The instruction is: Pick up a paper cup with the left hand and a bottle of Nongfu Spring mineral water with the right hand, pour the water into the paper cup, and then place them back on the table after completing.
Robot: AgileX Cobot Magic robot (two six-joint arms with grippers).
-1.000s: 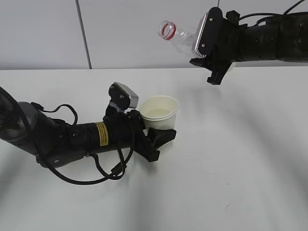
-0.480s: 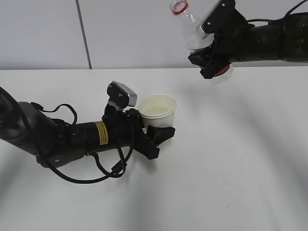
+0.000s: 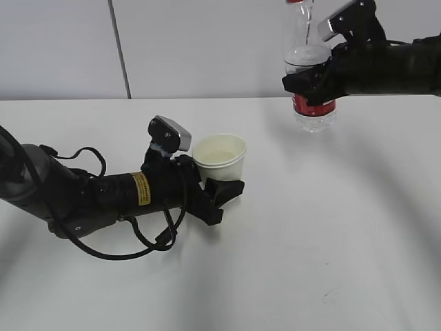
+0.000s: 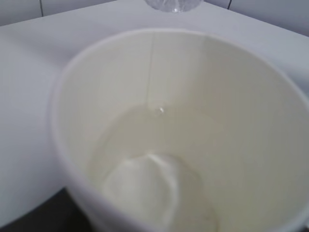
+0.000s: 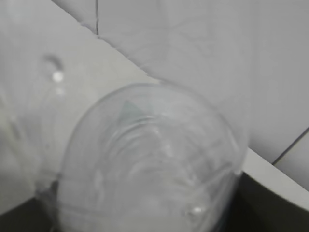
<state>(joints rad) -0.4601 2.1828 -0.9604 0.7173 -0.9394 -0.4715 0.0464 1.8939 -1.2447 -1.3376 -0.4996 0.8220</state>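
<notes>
The cup (image 3: 220,156), with water (image 4: 159,159) inside, is gripped by the left hand (image 3: 215,193); the upright bottle (image 3: 308,83) is clamped by the right hand (image 3: 324,79) above the table (image 3: 331,227).

Pale grey panelled wall (image 3: 207,48) with a dark vertical seam (image 3: 119,48) at upper left; soft, even lighting.

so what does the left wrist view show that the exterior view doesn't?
Left wrist only: the inside of the white paper cup close up, with a shallow pool of clear water on its bottom.
Exterior only: the black left gripper clamped around the cup, the black right gripper holding the clear plastic bottle with a red label upright above the white table, and both arms.
Both: the cup, the table, and the bottle's base.
</notes>
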